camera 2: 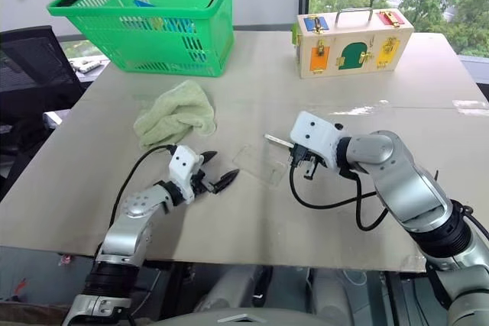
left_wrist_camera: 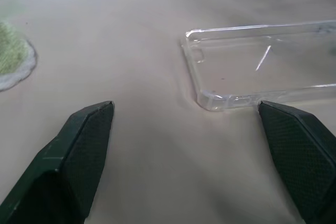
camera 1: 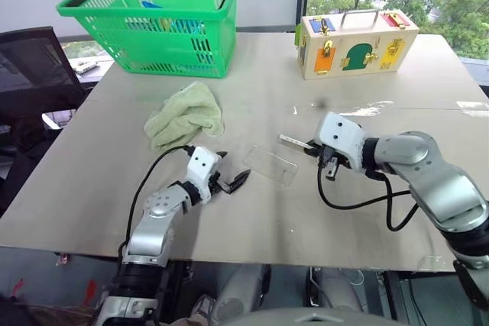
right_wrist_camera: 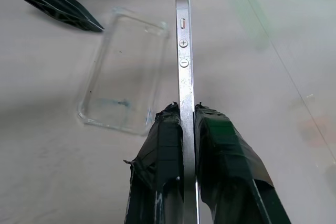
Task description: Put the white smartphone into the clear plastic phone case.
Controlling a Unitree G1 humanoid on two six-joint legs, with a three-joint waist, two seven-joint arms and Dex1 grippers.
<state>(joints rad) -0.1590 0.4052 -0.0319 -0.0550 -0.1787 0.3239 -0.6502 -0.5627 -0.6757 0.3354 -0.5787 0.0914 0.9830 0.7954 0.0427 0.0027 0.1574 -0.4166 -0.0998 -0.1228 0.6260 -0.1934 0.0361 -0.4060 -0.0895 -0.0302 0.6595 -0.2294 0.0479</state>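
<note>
Your right gripper (right_wrist_camera: 188, 116) pinches the white smartphone (right_wrist_camera: 184, 51) edge-on between its taped fingers, holding it above the worktop (camera 1: 252, 97) beside the clear plastic phone case (camera 1: 270, 164). The case lies flat mid-table, toward the near edge. Your left gripper (camera 1: 230, 172) hovers spread wide and empty, one fingertip close to the case's near corner.

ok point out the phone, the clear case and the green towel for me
white smartphone (right_wrist_camera: 184, 56), right wrist view, on its metal side edge by the volume buttons
clear plastic phone case (left_wrist_camera: 262, 64), left wrist view, on its flat transparent back
green towel (camera 1: 185, 114), left eye view, on the crumpled middle
</note>
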